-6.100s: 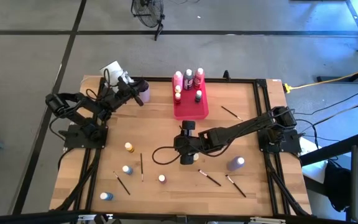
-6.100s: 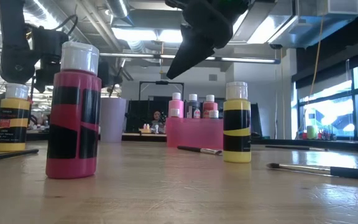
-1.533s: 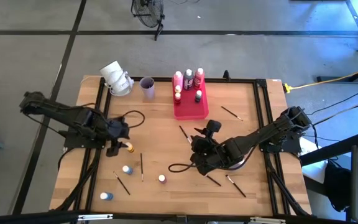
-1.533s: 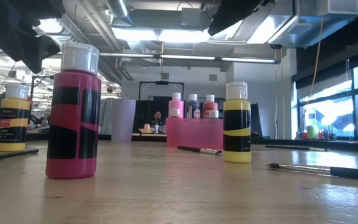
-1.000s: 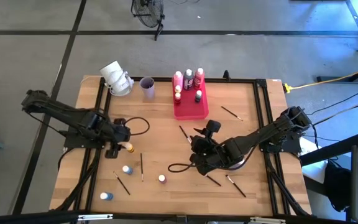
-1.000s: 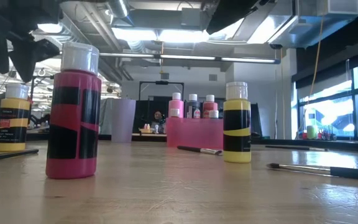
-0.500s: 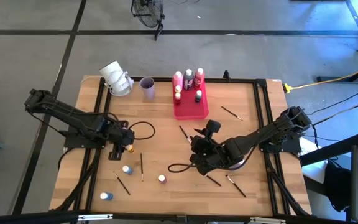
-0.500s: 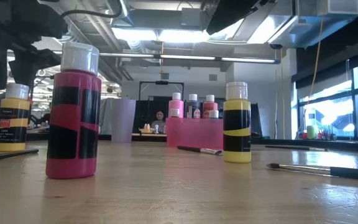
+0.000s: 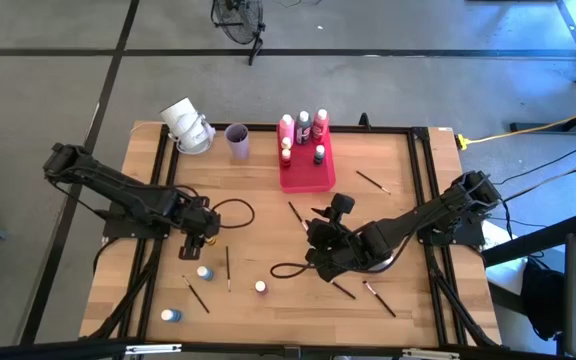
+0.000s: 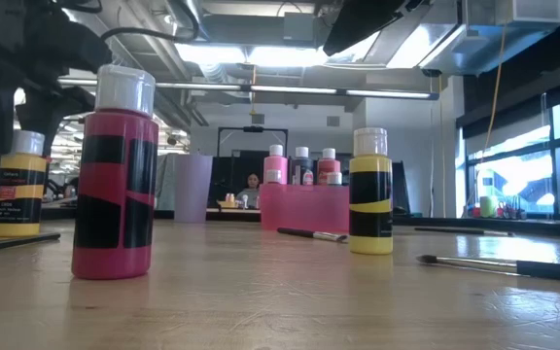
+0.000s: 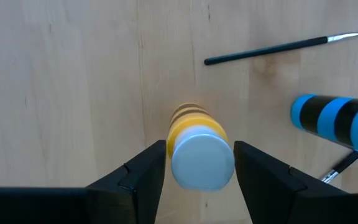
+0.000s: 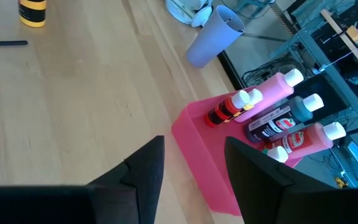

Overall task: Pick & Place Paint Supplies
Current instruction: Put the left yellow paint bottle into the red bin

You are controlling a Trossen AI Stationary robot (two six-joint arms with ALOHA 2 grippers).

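Movement is all on the left arm lately: over the last second and a half its gripper [image 9: 202, 232] has slid rightward across the tabletop [image 9: 268, 215] and now sits right over the yellow paint bottle [image 11: 194, 149], left of centre in the overhead frame. From the wrist camera the fingers are spread apart with the white cap sitting squarely between them, a sliver of wood showing on each side, so nothing is pinched yet. Looks to me like it's lined up for a grab and just needs to close.

Right arm hasn't budged in that stretch. Its gripper [image 9: 318, 225] hovers mid-table, below the pink-red tray [image 9: 308, 178], fingers apart with nothing in them, pointing at the tray and the lilac cup [image 12: 213, 36].

Tray already has a handful of bottles standing in it at upper centre. Still loose: a blue bottle [image 9: 204, 272] just below the left gripper, another blue one [image 9: 171, 315] at lower left, a small bottle [image 9: 260, 287] at bottom centre, plus several paintbrushes [image 9: 228, 268] scattered around. So I'd guess there's a fair way to go.
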